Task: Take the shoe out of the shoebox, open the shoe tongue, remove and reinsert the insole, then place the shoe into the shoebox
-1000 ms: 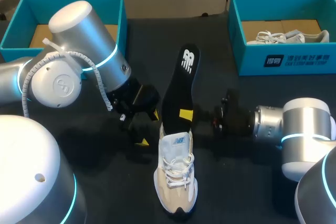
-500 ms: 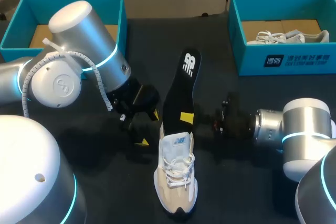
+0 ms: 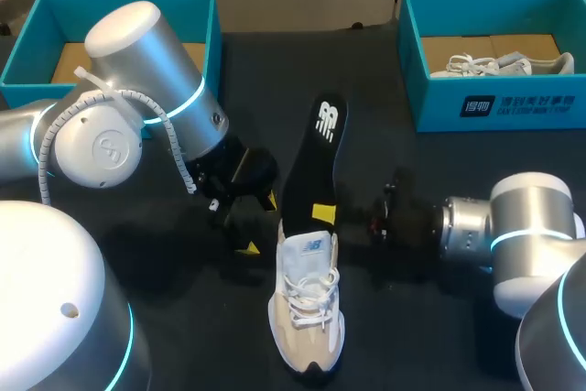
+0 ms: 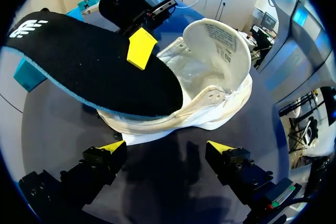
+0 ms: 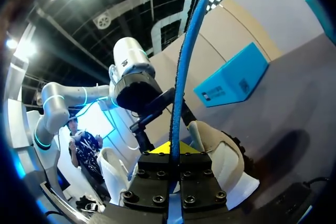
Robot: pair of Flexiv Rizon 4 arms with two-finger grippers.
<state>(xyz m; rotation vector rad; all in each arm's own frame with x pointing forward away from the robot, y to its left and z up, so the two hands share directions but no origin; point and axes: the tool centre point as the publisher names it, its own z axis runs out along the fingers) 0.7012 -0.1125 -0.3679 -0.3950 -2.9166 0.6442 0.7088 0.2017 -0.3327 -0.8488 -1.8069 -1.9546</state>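
Head view: right fingers (image 3: 322, 212) clamp the insole (image 3: 316, 157) near its lower end, a likely light, floppy strip best held there; left fingers (image 3: 247, 247) gape empty beside the shoe (image 3: 307, 309).

Left arm (image 3: 137, 98): enters from the left, wrist angled down and inward. Left gripper (image 3: 257, 223): held low, fingers (image 4: 111, 148) spread wide apart. Right arm (image 3: 526, 231): enters from the right, wrist near level, pointing inward. Right gripper (image 3: 322, 213): both fingers clamped on the upright edge of the insole (image 3: 317, 148).
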